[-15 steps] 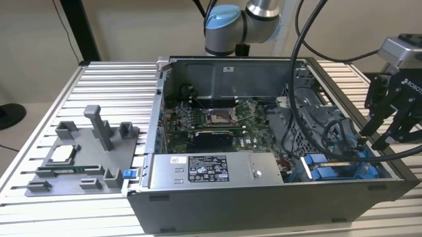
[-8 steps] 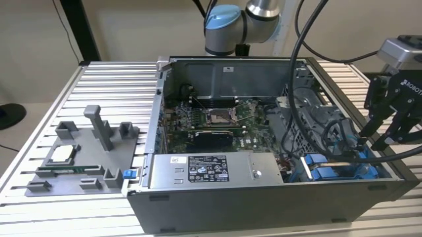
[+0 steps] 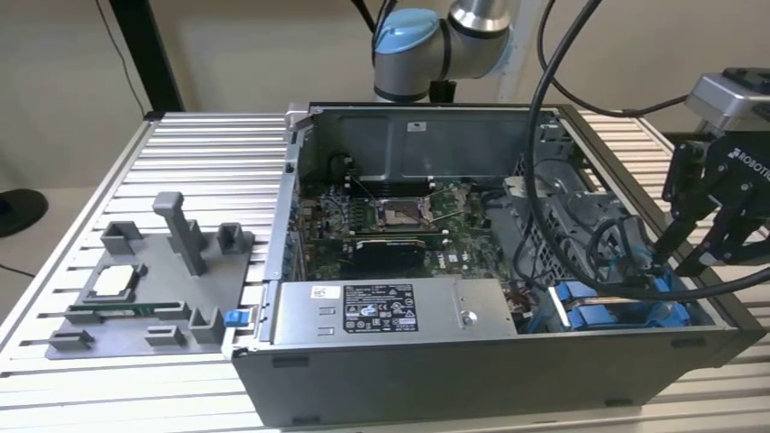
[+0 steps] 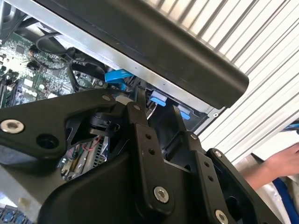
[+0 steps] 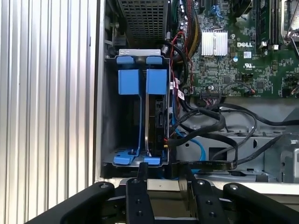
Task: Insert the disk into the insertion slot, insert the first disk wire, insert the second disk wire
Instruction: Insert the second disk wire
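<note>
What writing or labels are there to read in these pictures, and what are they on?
On the power supply box, a black-and-white label: print too small to read.
On the case's back wall, a white sticker: too small to read.
On the claw, white lettering on its black body: only a maker's mark.
On the circuit board, a white maker's mark; the remaining print is too small to read.

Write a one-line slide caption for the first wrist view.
Open pincer poised at the insertion slot with its blue rails, black wires and green motherboard alongside.
</note>
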Motion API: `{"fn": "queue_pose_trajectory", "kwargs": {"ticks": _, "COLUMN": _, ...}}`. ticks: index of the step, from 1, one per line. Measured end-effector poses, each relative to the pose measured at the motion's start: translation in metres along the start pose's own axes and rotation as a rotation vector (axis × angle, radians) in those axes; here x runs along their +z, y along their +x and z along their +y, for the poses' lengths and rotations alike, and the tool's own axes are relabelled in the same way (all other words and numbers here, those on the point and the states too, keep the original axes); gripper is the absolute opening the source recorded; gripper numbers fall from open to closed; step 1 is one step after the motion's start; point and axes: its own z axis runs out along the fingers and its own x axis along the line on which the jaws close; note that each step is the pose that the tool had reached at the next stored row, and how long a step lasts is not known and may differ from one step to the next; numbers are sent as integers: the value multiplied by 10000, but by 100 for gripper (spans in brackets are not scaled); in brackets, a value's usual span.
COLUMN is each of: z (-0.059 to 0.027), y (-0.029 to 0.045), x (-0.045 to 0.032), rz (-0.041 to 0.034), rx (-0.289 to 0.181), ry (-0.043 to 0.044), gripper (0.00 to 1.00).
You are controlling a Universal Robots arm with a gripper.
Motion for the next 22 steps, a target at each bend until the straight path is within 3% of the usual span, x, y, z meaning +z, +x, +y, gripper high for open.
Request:
{"fn": "queue_pose_trajectory", "kwargs": {"ticks": 6, "z": 3, "y": -35, "x": 0, "rz": -4, "rx": -1, "ry": -3, "gripper": 100}}
{"fn": "queue_pose_trajectory", "kwargs": {"ticks": 13, "z": 9, "y": -37, "x": 7, "rz": -10, "rx": 75, "ry": -65, "gripper": 100}}
{"fn": "queue_pose_trajectory", "kwargs": {"ticks": 22, "z": 47, "y": -37, "x": 11, "rz": -15, "rx": 129, "ry": -68, "gripper": 100}}
